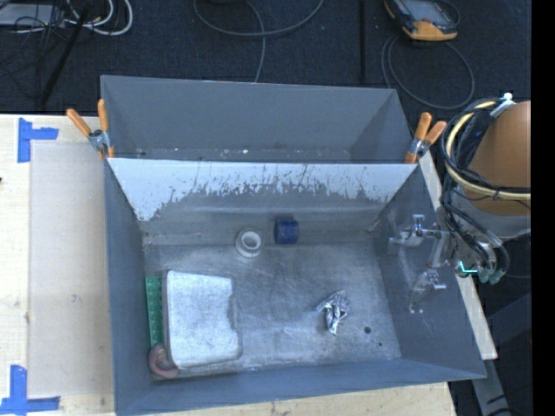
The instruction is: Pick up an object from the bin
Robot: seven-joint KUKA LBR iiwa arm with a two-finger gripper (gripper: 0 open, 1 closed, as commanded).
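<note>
Your gripper (423,256) hangs by the right sloping wall of the bin (260,141). Its two fingers are spread apart and there is nothing between them. The nearest thing is a small crumpled silver thing (335,312), on the floor to its left and nearer the front. Its long side points from front to back, leaning a little right. Farther left lie a blue block (286,230), a white ring (250,243) and a big white pad (202,317) beside a green strip (153,308).
</note>
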